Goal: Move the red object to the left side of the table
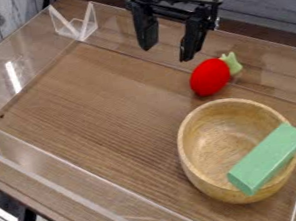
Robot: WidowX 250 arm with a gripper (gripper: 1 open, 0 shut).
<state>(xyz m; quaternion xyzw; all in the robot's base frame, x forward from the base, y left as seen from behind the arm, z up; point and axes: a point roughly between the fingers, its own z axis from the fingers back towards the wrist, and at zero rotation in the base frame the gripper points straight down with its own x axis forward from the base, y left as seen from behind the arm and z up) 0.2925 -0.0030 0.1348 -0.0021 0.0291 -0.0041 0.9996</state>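
The red object [213, 76] is a small round strawberry-like toy with a green leafy top, lying on the right part of the brown wood-grain table [96, 108]. My gripper [167, 42] hangs above the far side of the table, up and to the left of the red object and not touching it. Its two black fingers point down, spread apart with nothing between them, so it is open.
A round wooden bowl [204, 161] sits at the front right, just in front of the red object, with a green rectangular block [268, 159] resting across its front-right rim. Low clear acrylic walls [42, 160] border the table on all sides.
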